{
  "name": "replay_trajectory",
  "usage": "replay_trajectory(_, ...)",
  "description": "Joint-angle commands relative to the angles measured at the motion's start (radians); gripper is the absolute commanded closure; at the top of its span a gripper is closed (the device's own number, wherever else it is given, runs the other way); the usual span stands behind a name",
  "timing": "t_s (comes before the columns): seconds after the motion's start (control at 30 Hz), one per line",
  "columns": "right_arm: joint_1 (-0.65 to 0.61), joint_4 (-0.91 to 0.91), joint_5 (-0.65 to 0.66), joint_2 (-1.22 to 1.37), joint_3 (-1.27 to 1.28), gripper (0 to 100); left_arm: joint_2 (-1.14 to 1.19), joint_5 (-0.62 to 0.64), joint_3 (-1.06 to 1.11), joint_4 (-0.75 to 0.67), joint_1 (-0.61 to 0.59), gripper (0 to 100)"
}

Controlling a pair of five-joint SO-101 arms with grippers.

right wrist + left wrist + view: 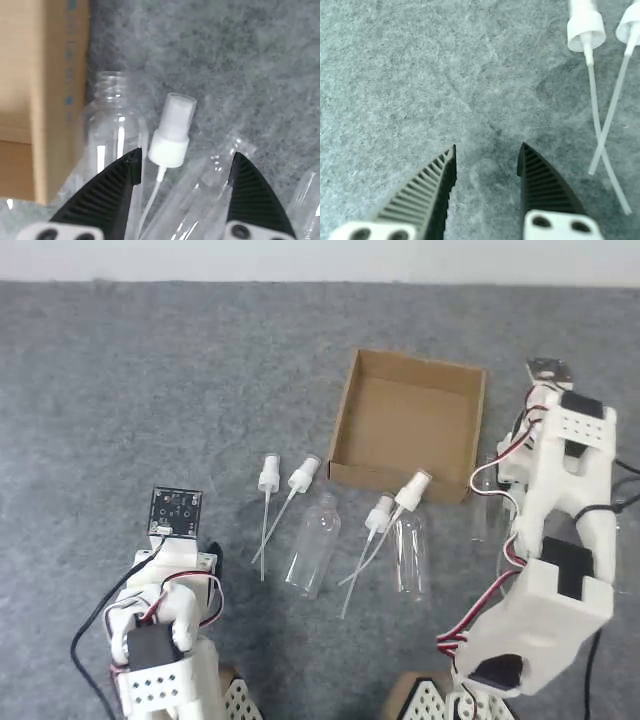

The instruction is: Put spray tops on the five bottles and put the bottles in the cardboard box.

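Observation:
The open cardboard box (405,425) sits mid-table and holds nothing. Two clear uncapped bottles (313,543) (411,553) lie in front of it, with two pairs of white spray tops (268,475) (412,490) beside them. My left gripper (489,146) is open over bare carpet, apart from two spray tops (586,30) whose tubes cross. My right gripper (186,154) is open just above a spray top (172,132) that lies between clear bottles (114,125) (210,195) next to the box wall (42,90). The right arm (560,470) hides most of those bottles (487,502).
Grey carpet covers the whole table. The left arm (165,580) stands at the front left with open carpet around it. Another clear bottle (307,200) lies at the edge of the right wrist view.

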Motion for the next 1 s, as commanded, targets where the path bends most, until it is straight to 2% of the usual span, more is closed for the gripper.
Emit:
replay_trajectory(0.0, 0.039, -0.059, -0.015, -0.074, 0.031, 75.3, -0.021, -0.006, -0.008, -0.015, -0.005, 82)
replay_trajectory(0.2, 0.039, -0.068, -0.017, -0.088, 0.026, 75.3, -0.021, -0.006, -0.008, -0.015, -0.005, 82)
replay_trajectory(0.53, -0.067, -0.038, -0.044, -0.079, -0.064, 75.3, -0.021, -0.006, -0.008, -0.015, -0.005, 82)
replay_trajectory(0.67, -0.044, -0.048, -0.098, -0.013, -0.068, 75.3, -0.021, -0.006, -0.008, -0.015, -0.005, 82)
replay_trajectory(0.97, -0.004, -0.113, -0.104, 0.119, -0.072, 75.6, -0.021, -0.006, -0.008, -0.015, -0.005, 82)
